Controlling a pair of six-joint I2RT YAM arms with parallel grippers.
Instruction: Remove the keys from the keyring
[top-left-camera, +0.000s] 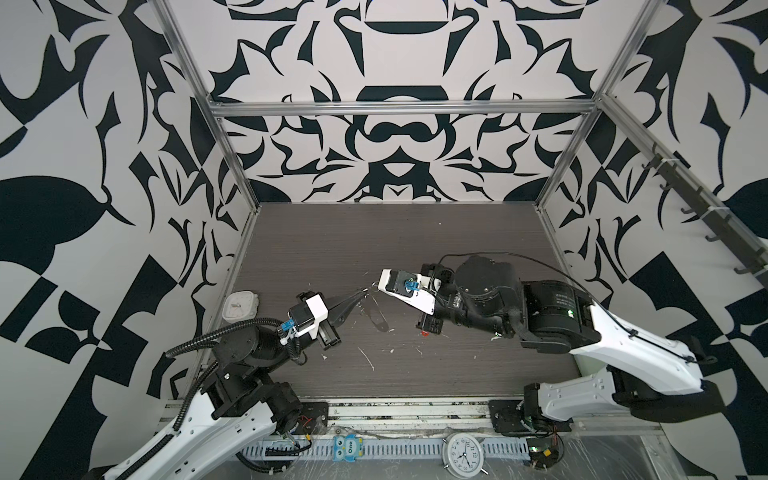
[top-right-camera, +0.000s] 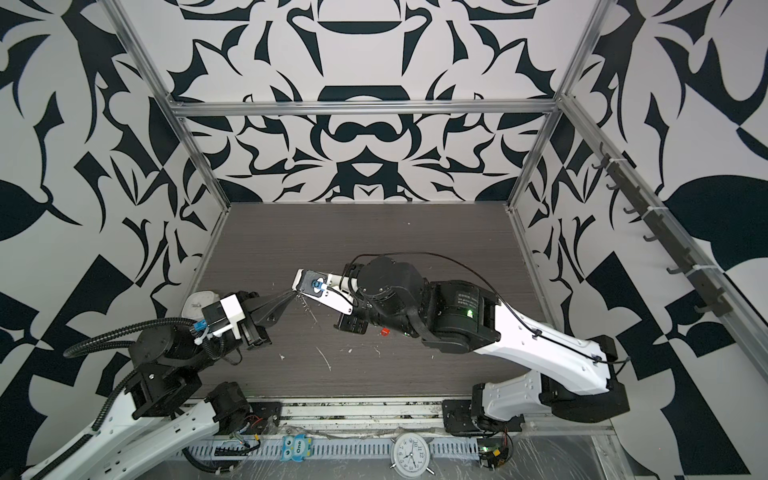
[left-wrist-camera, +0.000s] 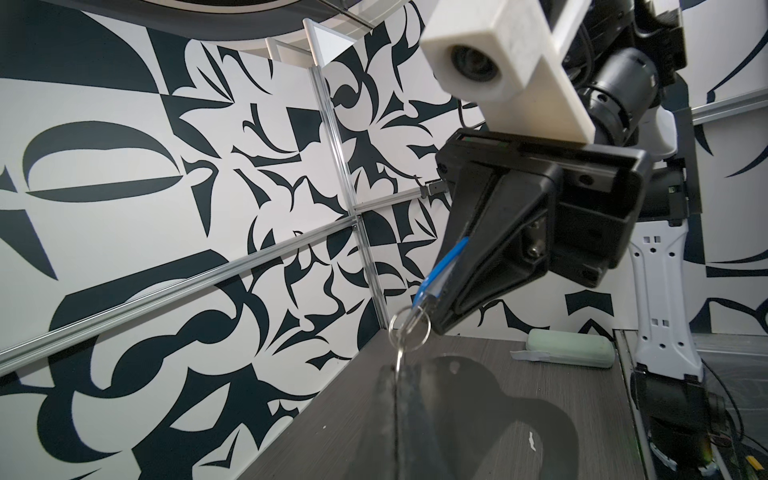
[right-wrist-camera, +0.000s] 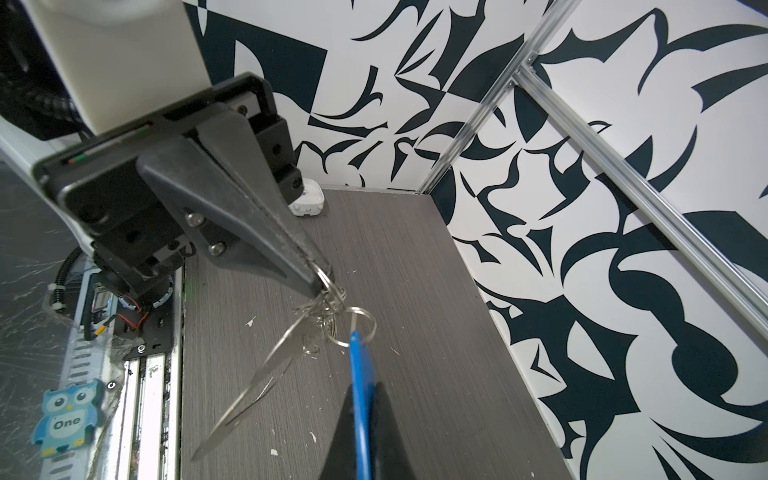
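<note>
Pinching the keyring (right-wrist-camera: 249, 384) by its clips, the left gripper (right-wrist-camera: 322, 282) is fully closed; the right gripper (left-wrist-camera: 436, 322) (also closed) clamps the blue tag (left-wrist-camera: 444, 266), mid-frame in both top views.

The word "One" is printed in dark letters on the belly of the blue owl figure (top-left-camera: 348, 448), which is set on the slotted cable duct (top-left-camera: 399, 449). The same word is read on the owl figure (right-wrist-camera: 68, 419) in the right wrist view. Farther along the duct, the numerals 1 to 12 are shown on the dial of the round alarm clock (top-left-camera: 462, 451). White print on the right arm's black housing (top-left-camera: 559, 300) is too small to be read.
</note>
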